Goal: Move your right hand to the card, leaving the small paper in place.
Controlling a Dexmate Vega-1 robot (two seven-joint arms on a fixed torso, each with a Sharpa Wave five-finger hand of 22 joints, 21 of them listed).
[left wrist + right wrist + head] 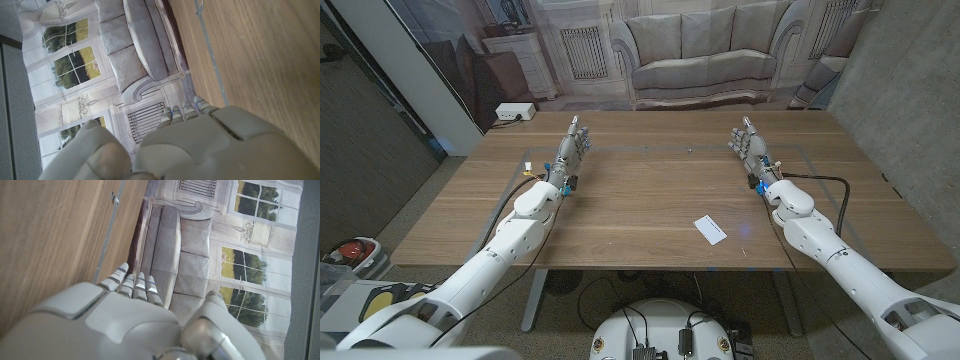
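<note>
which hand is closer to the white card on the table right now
Right. The right hand is up toward the far edge, with the card nearer the robot and slightly inward of it. The left hand is across the table.

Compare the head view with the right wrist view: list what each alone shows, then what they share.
Head view alone: the white card lying near the table's front edge, apart from both hands, and the left hand, open and holding nothing. Right wrist view alone: the painted windows with trees on the backdrop. Both: the right hand, open, the wooden table and the backdrop's sofa.
</note>
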